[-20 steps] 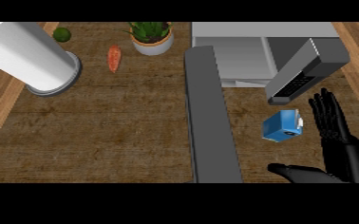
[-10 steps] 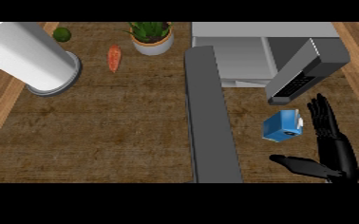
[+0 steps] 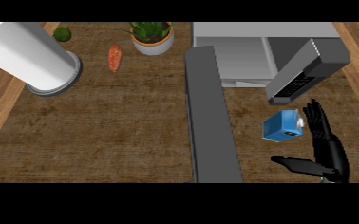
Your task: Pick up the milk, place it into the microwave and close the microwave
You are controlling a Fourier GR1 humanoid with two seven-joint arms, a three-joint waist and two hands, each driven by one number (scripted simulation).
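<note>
**While the microwave (image 3: 238, 52) hangs open, milk (image 3: 282, 126) stands on the bench (image 3: 126, 133)**

Brown wood carries a white cylinder (image 3: 35, 59), a carrot (image 3: 114, 58), a potted plant (image 3: 151, 37) and a grey bar (image 3: 210, 123). The milk is below the microwave's keypad panel; just right, the right hand (image 3: 329, 147), fingers straight, thumb spread.

The right robot hand (image 3: 334, 156) shows at the lower right corner, black and open, its fingers (image 3: 317, 123) straight and pointing away from the robot. Its thumb (image 3: 298, 163) stretches out leftward. The palm seems to face left.
</note>
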